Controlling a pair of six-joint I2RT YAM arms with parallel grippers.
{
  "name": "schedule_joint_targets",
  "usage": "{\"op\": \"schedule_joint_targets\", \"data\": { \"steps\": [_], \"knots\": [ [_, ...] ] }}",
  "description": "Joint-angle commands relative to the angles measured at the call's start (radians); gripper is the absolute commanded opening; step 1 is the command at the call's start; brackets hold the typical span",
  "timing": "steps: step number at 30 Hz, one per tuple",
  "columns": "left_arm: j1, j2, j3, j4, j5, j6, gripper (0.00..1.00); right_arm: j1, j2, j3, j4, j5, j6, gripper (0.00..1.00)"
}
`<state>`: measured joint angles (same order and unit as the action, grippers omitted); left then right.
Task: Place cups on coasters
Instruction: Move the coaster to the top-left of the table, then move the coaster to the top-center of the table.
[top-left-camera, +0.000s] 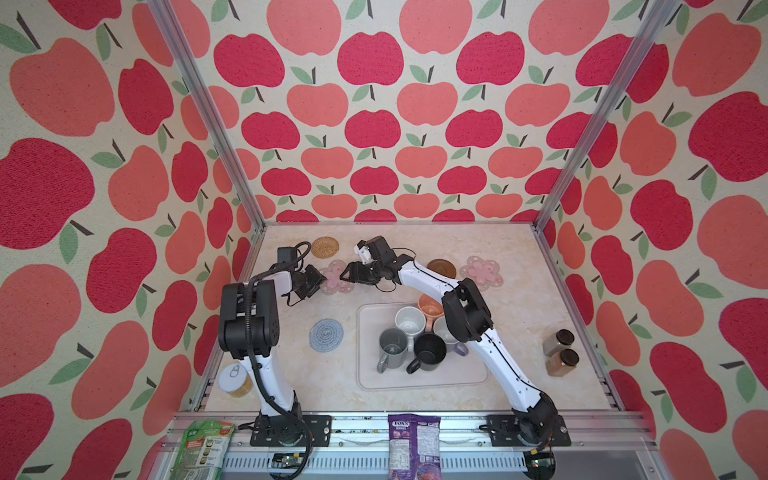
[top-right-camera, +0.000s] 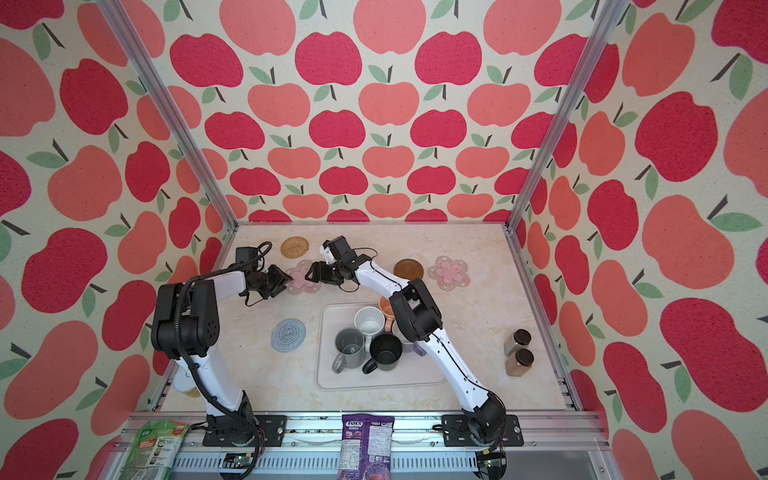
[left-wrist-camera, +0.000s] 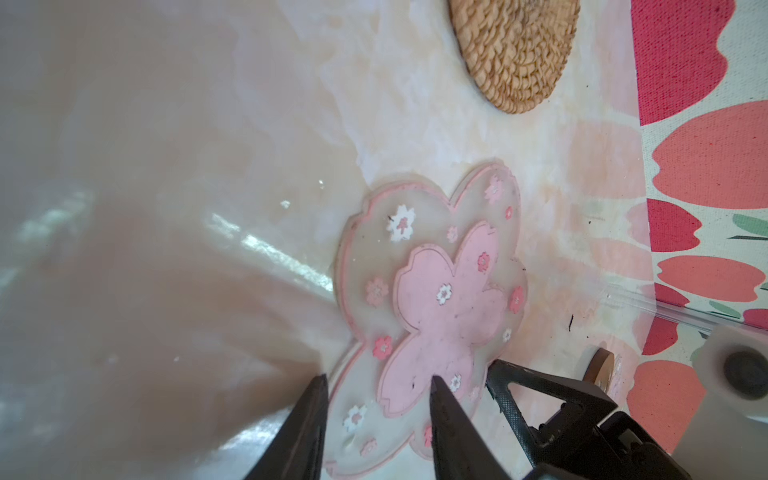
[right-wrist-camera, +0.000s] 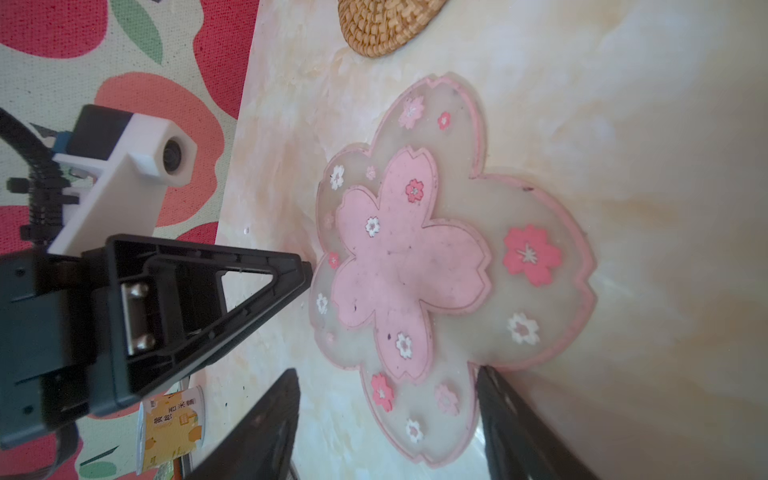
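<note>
Five cups stand together on the pale tray: grey, white, black, peach and lavender, the last partly hidden by my right arm. All coasters are bare: rattan, brown, crocheted grey-blue, a pink flower at the right and a pink flower left of centre. Both grippers meet at that left flower. My left gripper is open over one petal. My right gripper is open astride the opposite petal.
A tin can stands by the left arm's base. Two brown spice jars stand near the right wall. A green packet and a purple snack bag lie on the front rail.
</note>
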<state>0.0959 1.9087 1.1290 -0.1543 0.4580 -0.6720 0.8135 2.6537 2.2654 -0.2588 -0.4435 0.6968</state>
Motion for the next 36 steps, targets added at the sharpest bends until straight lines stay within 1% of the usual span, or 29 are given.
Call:
{"op": "schedule_joint_targets", "data": {
  "steps": [1,7,11,15,20,24,31,36],
  "knots": [
    [0.001,-0.032,0.057,-0.082,-0.042,0.047,0.43,0.000,-0.014,-0.088,-0.030,-0.011,0.004,0.70],
    [-0.001,-0.041,0.143,-0.196,-0.115,0.095,0.44,-0.048,-0.120,-0.274,0.136,-0.004,0.083,0.71],
    [-0.004,-0.037,0.185,-0.215,-0.135,0.115,0.44,-0.074,-0.182,-0.339,0.158,0.007,0.074,0.71],
    [-0.008,0.008,0.255,-0.217,-0.125,0.126,0.42,-0.103,-0.260,-0.411,0.159,0.033,0.034,0.71],
    [-0.016,0.070,0.335,-0.206,-0.135,0.122,0.31,-0.143,-0.362,-0.508,0.166,0.059,-0.018,0.71],
    [-0.028,0.132,0.417,-0.221,-0.180,0.139,0.26,-0.168,-0.428,-0.558,0.163,0.062,-0.055,0.71],
    [-0.060,0.264,0.571,-0.238,-0.266,0.173,0.18,-0.193,-0.510,-0.556,0.079,0.102,-0.173,0.71],
    [-0.081,0.378,0.711,-0.284,-0.335,0.171,0.15,-0.196,-0.549,-0.519,-0.067,0.195,-0.323,0.71]
  ]
}}
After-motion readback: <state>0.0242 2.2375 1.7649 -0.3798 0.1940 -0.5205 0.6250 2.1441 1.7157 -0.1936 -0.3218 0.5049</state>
